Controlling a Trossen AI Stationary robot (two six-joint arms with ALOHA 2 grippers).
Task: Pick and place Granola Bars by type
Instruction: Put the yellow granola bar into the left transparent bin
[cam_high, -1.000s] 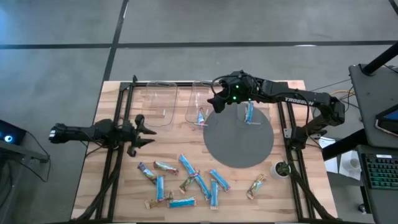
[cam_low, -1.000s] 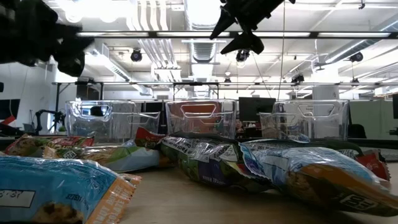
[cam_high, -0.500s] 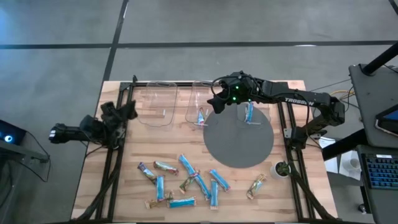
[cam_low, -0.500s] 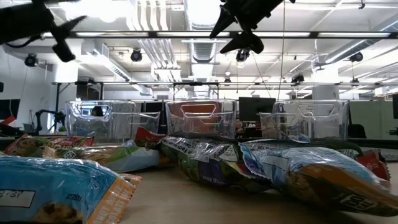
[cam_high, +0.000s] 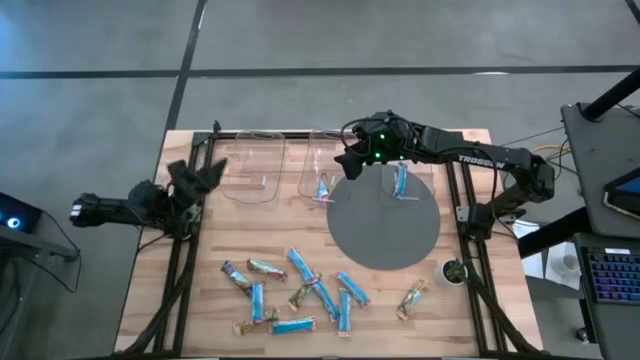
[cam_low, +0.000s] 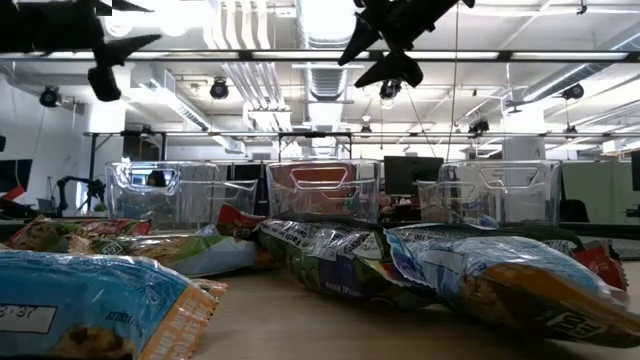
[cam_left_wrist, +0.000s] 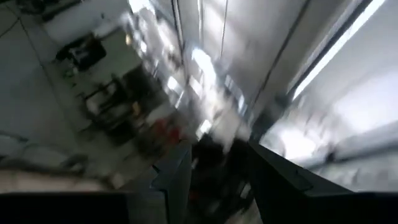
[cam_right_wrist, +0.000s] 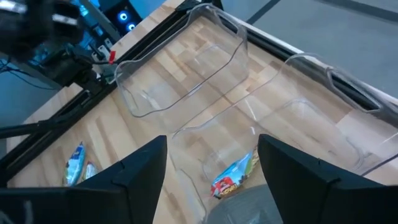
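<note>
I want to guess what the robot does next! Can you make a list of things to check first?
1. Right hand open and empty: ok.
2. Right hand above the middle bin: ok.
3. A bar already lies in the middle bin: ok.
4. Left bin ready for bars: ok.
5. Loose bars still waiting on the table: ok.
6. Left hand open: ok.

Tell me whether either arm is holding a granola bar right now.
No. The right gripper hangs open and empty above the middle bin; the left gripper is open and empty too.
</note>
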